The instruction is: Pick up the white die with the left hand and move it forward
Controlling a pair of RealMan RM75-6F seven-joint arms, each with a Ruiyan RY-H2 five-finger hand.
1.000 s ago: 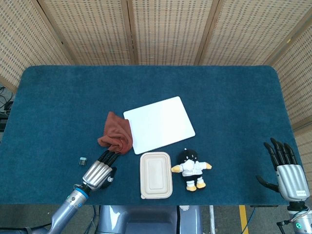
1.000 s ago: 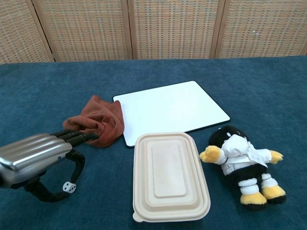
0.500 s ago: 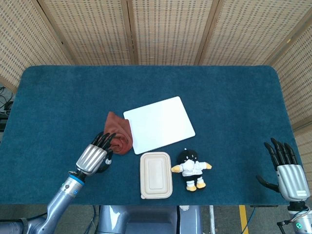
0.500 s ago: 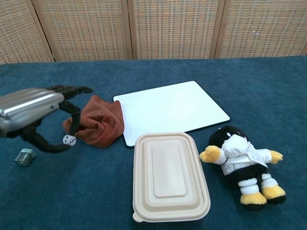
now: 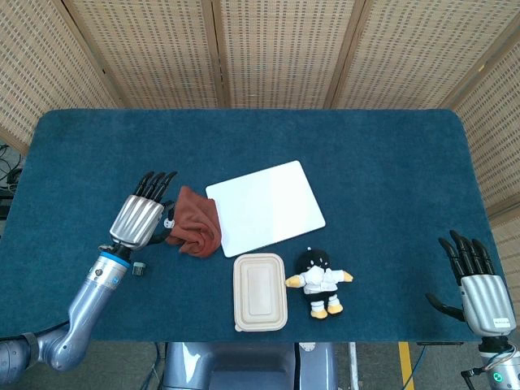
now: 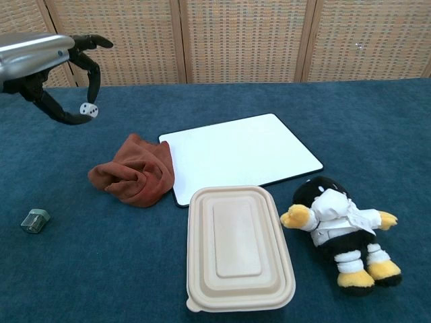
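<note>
The small white die with dark pips [image 6: 88, 110] is held off the blue carpeted tabletop [image 5: 366, 162], pinched between thumb and fingertips [image 6: 94, 75] of the left hand [image 5: 140, 218], above the left part of the tabletop and just left of the crumpled rust-brown cloth [image 6: 133, 177]. In the head view the die is only glimpsed at the hand's edge. It is judged light, rigid and smooth-faced; grip on two opposite flat faces is preferred, since corners may let it roll out. No damage risk is expected if dropped on the carpet.

Near the front-left edge a small grey-green block [image 6: 34, 220] lies. A white rectangular board [image 5: 265, 206] sits at centre, touching the cloth. A beige lidded pulp container [image 6: 237, 247] and a black-and-white plush penguin [image 6: 337, 227] lie toward the front edge. The right hand [image 5: 478, 286] hovers over the front-right corner, fingers spread, holding nothing.

No readable writing or brand is seen.
</note>
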